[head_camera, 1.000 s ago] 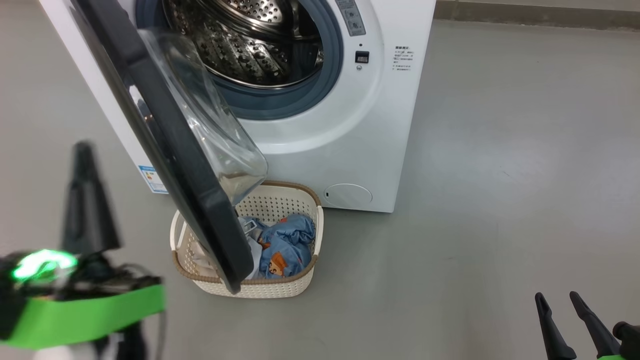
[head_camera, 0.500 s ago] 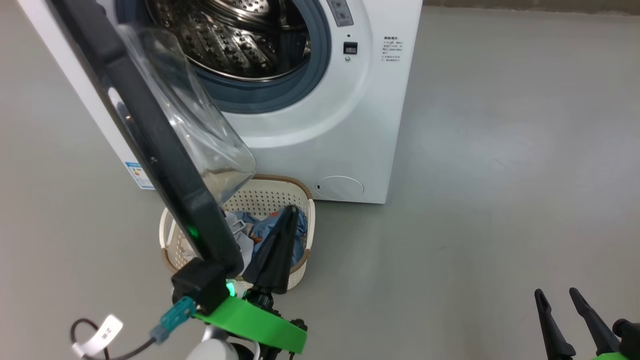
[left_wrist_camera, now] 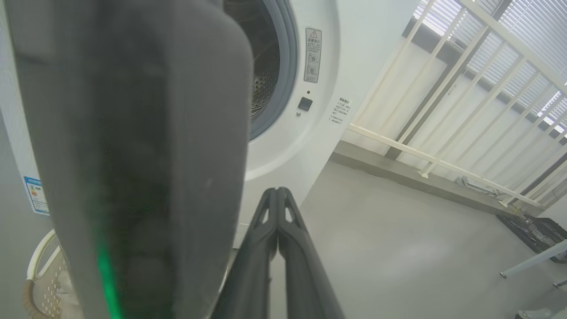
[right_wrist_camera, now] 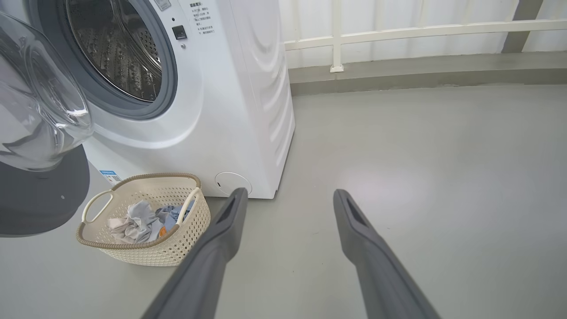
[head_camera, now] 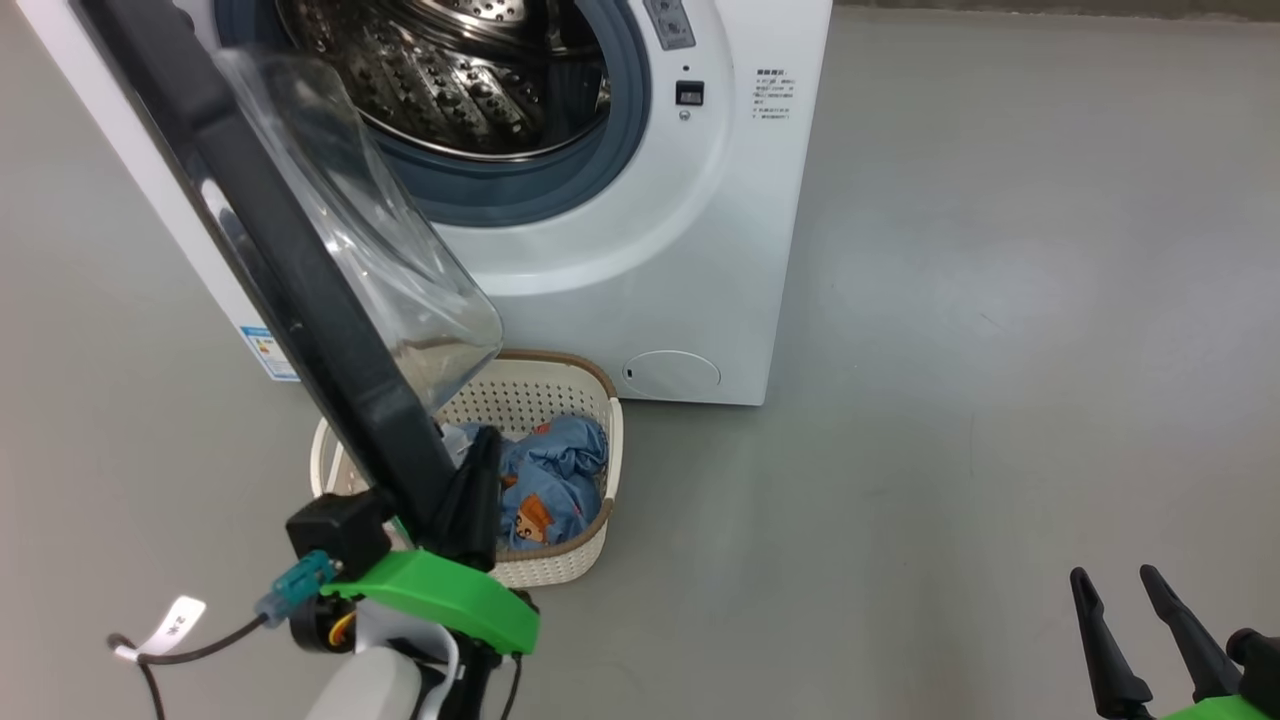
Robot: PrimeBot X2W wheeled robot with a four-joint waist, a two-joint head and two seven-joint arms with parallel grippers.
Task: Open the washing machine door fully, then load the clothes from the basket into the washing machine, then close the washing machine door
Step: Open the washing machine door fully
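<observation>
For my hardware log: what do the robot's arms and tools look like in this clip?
Left tool and right tool: two long, dark, tapered fingers each, on bright green mounts. Left arm: pale forearm, teal connector, black cable with white tag.

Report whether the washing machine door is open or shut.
Open: the washing machine door stands swung away from the washing machine, leaving the steel drum and grey-blue gasket exposed.

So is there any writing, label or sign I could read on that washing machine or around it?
No words read clearly.
Grey sticker beside the drum: warning triangle on top, rest too small.
Small black print on the washing machine front: too small.
Blue label sticker low on it: blurred.
White tag on a cable: too small.
</observation>
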